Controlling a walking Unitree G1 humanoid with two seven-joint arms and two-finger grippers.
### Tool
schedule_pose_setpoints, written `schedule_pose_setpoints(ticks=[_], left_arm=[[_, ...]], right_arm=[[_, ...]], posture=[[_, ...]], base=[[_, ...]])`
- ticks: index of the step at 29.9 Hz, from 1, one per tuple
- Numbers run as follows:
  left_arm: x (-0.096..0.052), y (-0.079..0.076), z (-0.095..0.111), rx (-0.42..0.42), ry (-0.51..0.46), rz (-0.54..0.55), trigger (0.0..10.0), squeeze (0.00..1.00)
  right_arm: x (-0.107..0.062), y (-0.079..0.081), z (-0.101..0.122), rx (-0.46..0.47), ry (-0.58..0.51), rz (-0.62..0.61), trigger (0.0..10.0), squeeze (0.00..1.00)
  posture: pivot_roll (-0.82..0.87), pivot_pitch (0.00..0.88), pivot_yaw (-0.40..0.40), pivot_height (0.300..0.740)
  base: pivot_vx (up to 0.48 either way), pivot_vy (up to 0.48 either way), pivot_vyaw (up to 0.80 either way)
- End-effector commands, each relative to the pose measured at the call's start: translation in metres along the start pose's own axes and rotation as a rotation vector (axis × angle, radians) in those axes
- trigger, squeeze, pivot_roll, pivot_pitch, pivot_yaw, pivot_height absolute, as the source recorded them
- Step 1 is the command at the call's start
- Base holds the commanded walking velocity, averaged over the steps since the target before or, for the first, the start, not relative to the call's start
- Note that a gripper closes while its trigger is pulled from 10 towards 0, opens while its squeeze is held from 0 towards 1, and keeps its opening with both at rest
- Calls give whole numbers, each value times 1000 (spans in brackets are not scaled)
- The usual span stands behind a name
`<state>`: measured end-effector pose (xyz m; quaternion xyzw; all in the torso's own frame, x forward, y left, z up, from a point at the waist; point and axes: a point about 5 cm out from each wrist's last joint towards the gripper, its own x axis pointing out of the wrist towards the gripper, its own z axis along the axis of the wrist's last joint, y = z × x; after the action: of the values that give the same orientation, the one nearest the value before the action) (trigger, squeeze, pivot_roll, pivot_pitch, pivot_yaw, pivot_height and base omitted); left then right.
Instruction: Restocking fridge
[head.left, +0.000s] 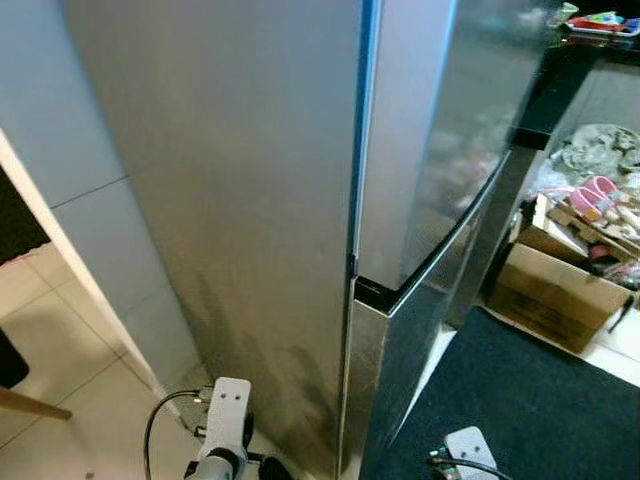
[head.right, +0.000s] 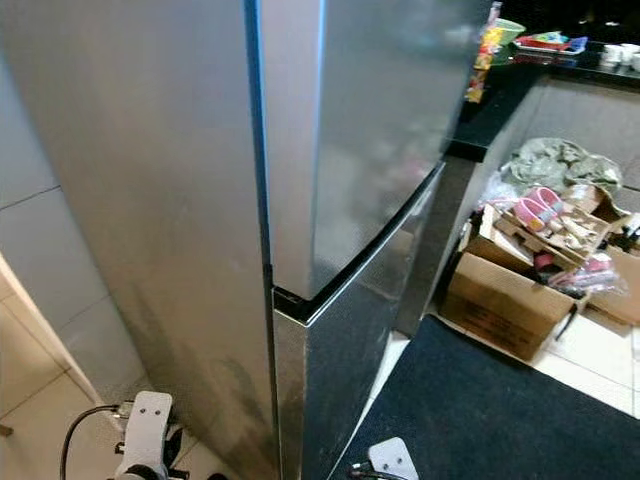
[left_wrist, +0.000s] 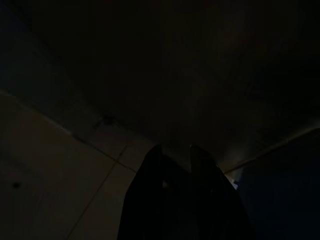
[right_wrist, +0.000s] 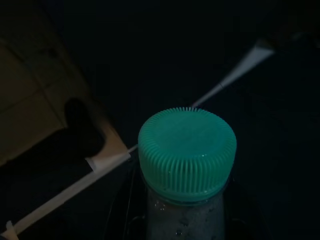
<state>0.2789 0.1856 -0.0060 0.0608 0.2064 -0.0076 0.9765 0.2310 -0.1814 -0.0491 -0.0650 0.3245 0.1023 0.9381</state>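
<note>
Fridge (head.left: 260, 200) dead ahead, both doors shut, corner edge facing the head camera. Bottle (right_wrist: 186, 200) with green cap (right_wrist: 187, 152) held in right end effector (right_wrist: 186, 220), clamped around the body below the cap, long axis running along the fingers. Right arm hanging low near the dark mat (head.left: 520, 400), fridge door front just left and beyond. Left end effector (left_wrist: 177, 165) low by the fridge's side panel, fingers nearly together, carrying nothing. Probably left arm free for the door; cardboard box (head.left: 555, 295) clutter far right.
</note>
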Motion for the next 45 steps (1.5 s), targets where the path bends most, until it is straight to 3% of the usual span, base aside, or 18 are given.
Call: schedule_pose_setpoints(ticks=[1,39,45], left_arm=[[-5,-4,-11,8,28,-19,10000,0],[-4,-8,-9,15,21,-27,10000,0],[-5,-12,-11,45,25,-45,10000,0]], right_arm=[[-3,0,-7,21,17,-10,10000,0],[-4,-2,-10,30,18,-13,10000,0],[-4,-2,-10,26,20,-11,10000,0]], posture=[[-53,78,19,740],[-57,96,24,740],[-57,96,20,740]], base=[[0,0,0],[0,0,0],[0,-470,0]])
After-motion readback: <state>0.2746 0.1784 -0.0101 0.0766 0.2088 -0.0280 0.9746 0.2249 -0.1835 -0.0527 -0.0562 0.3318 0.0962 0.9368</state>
